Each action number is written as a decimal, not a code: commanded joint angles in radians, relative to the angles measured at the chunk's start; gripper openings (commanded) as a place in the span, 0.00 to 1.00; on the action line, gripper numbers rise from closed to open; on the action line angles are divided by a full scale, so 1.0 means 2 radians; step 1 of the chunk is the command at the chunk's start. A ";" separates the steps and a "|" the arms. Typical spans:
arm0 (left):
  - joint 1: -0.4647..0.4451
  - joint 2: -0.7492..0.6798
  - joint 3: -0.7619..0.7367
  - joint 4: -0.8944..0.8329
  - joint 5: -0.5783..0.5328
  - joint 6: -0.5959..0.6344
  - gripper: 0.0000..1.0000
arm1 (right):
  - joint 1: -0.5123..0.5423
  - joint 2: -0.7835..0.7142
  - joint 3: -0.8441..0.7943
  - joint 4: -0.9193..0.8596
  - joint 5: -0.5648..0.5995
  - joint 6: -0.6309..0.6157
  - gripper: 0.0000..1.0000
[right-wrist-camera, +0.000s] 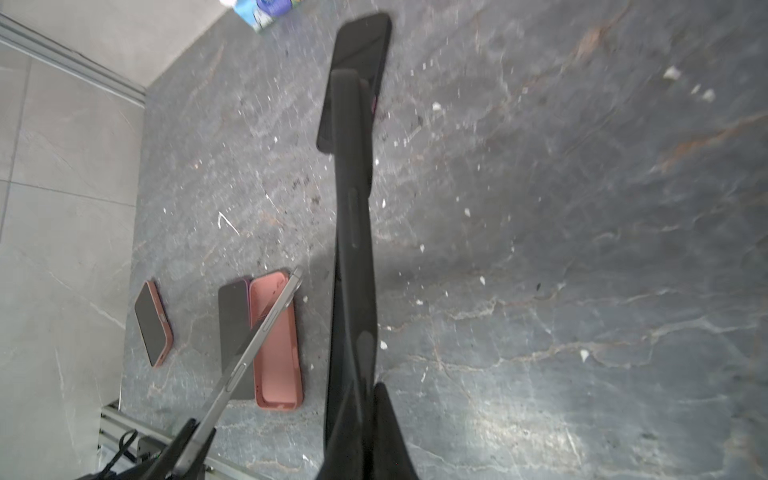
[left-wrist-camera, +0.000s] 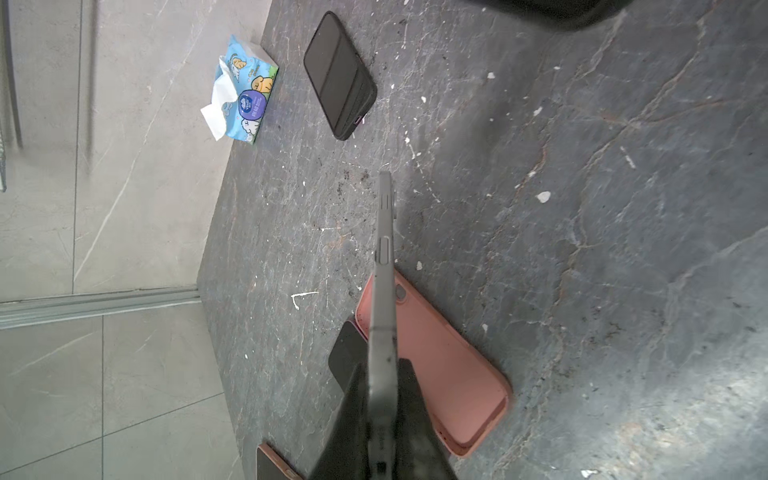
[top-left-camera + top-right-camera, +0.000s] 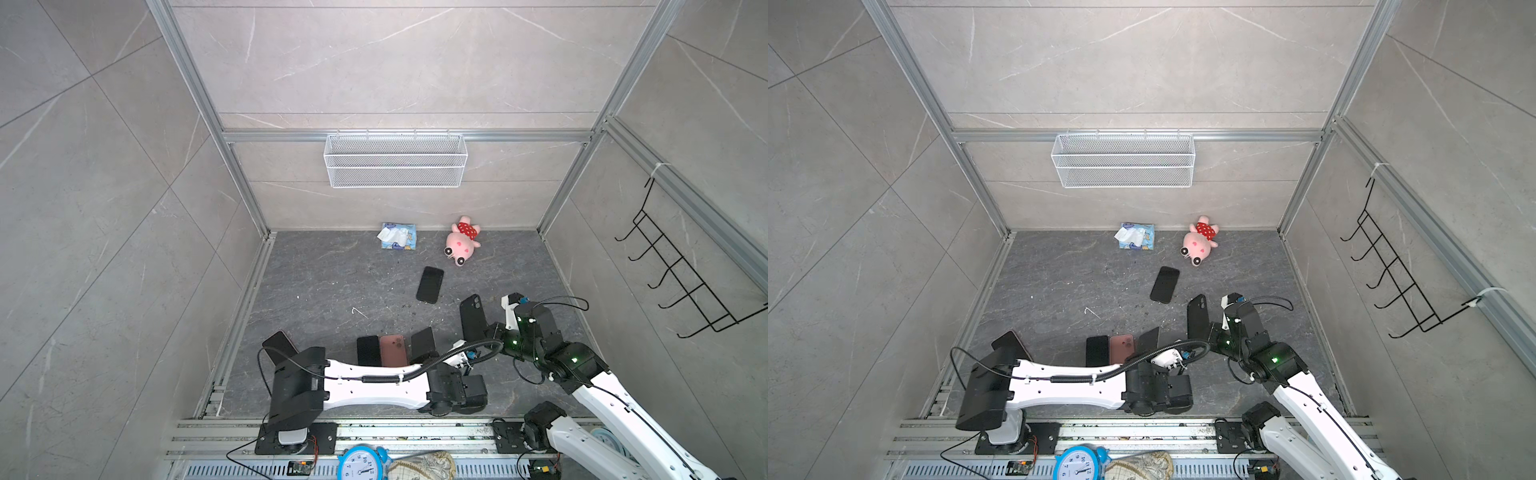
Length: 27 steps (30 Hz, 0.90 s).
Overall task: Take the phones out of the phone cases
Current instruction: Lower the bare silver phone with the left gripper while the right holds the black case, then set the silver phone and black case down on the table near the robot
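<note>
The left gripper (image 2: 382, 374) is clenched on the bare phone (image 2: 384, 257), the right gripper (image 1: 357, 390) on the black case (image 1: 353, 208) at its two o'clock, held apart, I'd guess, to keep them separated.

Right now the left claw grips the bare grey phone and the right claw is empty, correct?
Not quite: the right claw is not empty, it is shut on the black case, as the right wrist view shows. The left claw does grip the bare grey phone.
</note>
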 commanded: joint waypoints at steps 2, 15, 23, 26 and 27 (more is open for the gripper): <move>-0.017 0.057 0.049 -0.111 -0.032 -0.079 0.00 | -0.001 -0.009 -0.020 0.004 -0.024 0.009 0.00; -0.031 0.148 0.085 -0.123 -0.006 -0.097 0.16 | -0.001 -0.044 -0.084 0.009 -0.050 0.032 0.00; -0.031 0.169 0.063 -0.100 -0.005 -0.094 0.32 | -0.001 -0.037 -0.127 0.050 -0.077 0.048 0.00; -0.030 0.168 0.054 -0.090 -0.006 -0.096 0.41 | 0.000 -0.027 -0.143 0.070 -0.085 0.055 0.00; -0.028 0.167 0.047 -0.081 -0.005 -0.092 0.43 | -0.001 -0.023 -0.149 0.080 -0.090 0.059 0.00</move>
